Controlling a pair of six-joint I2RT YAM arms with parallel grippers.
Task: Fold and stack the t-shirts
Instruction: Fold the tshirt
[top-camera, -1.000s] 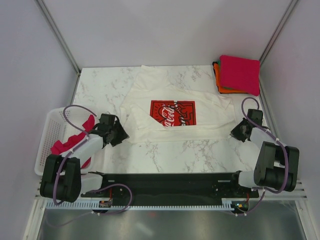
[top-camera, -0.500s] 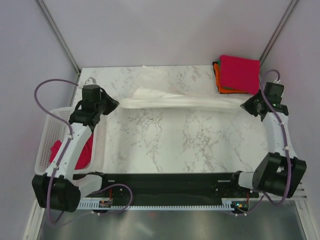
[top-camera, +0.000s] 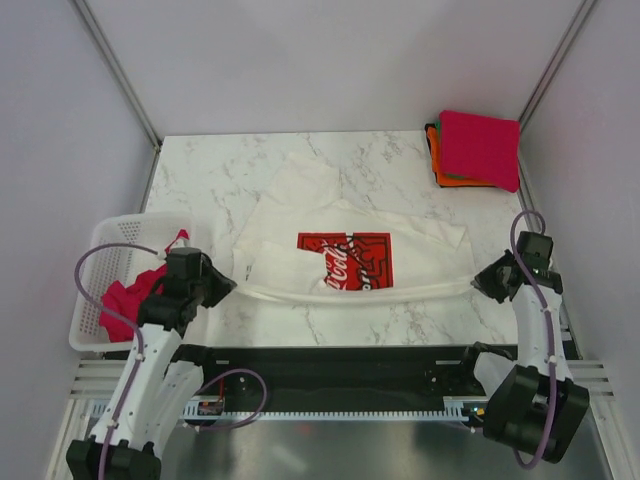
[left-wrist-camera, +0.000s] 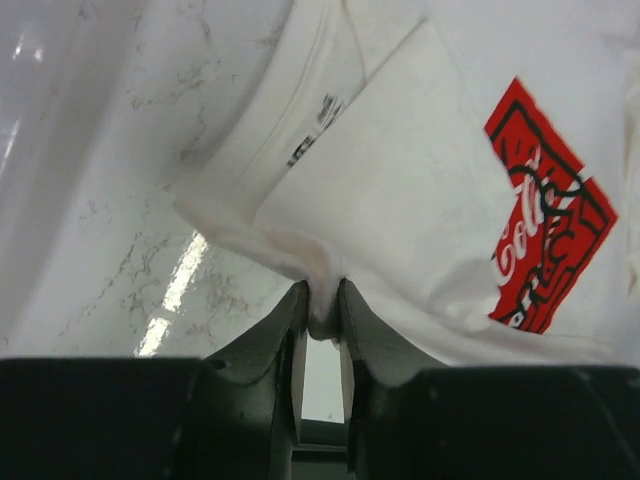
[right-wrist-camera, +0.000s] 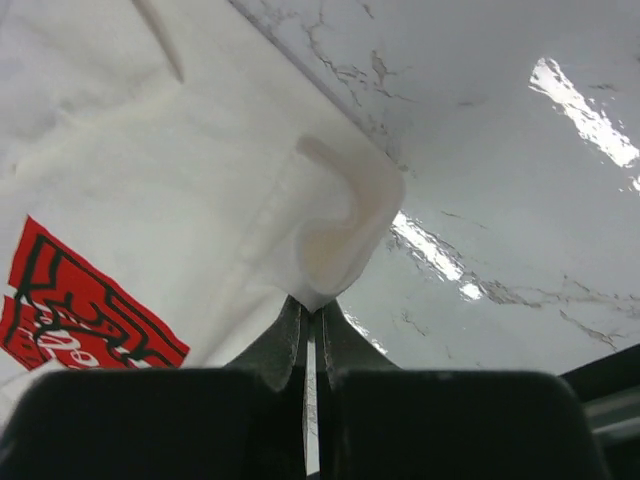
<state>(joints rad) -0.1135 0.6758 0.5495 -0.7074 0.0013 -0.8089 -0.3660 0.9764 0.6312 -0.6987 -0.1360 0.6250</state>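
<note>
Near corners of white Coca-Cola t-shirt (top-camera: 300, 215) both held: left gripper (left-wrist-camera: 320, 305) pinched on one, right gripper (right-wrist-camera: 312, 308) clamped on the other, edge taut between them, rest lying beyond the fingers. folded pink-topped stack (top-camera: 480, 148) far ahead of right gripper, pink shirt (top-camera: 122, 298) in basket (top-camera: 100, 240) just outside left gripper

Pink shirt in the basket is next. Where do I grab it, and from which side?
Grip the pink shirt at the fold rising against the right rim of the basket, coming straight down from above. It lies crumpled with no flat edge showing, and the lattice walls block a sideways approach. The left gripper, clamped on the white shirt, must let go first.
</note>
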